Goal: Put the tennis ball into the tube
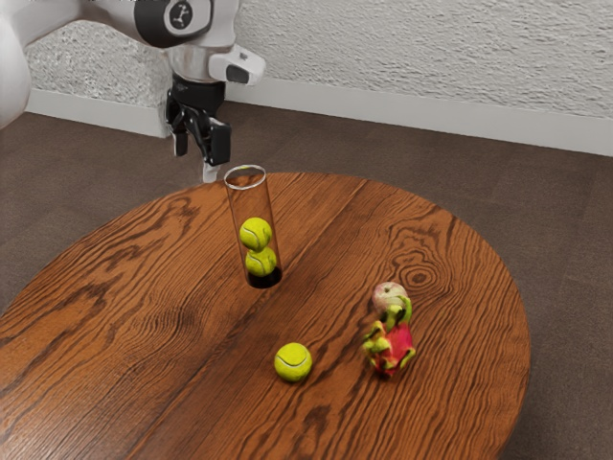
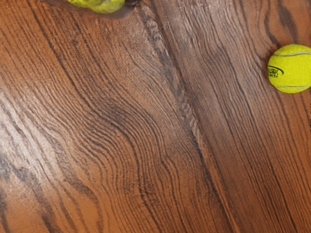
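Exterior view: the dragon fruit partly covers a pale round fruit, both to the exterior view's right of the upright clear tube, and inside the tube the upper ball overlaps the lower ball. The wrist view's edges cut off the tube and the loose tennis ball. Up beside the tube, toward the exterior view's left, the gripper has its two fingers spread apart, holding nothing. The loose tennis ball lies outside the tube on the table, nearer the exterior camera; the wrist view shows dark print on it
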Tool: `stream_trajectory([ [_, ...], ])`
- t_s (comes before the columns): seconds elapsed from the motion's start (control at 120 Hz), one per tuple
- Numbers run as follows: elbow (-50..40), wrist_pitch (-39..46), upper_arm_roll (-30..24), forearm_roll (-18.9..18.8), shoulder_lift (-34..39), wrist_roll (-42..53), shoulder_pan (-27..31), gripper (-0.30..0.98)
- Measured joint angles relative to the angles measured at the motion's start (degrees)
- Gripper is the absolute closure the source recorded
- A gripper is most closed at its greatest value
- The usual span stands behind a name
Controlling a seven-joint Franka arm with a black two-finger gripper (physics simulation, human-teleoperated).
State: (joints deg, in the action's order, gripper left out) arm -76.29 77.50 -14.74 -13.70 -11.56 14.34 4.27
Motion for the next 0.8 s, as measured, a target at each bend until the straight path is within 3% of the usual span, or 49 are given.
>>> stream_trajectory([
  [0.125, -3.98, 4.56, -0.18, 2.24, 1.92, 2.32, 0.48, 0.0],
  [0.35, -19.26, 11.65, -1.06, 16.68, 7.44, 5.31, 0.6, 0.0],
  [0.425, -23.98, 14.41, -1.33, 19.87, 7.42, 5.9, -0.18, 0.0],
  [0.6, -29.4, 22.69, -1.33, 22.97, 3.06, 7.01, -2.82, 0.0],
  [0.8, -33.55, 33.47, -0.81, 23.47, -2.73, 7.69, -3.67, 0.0],
])
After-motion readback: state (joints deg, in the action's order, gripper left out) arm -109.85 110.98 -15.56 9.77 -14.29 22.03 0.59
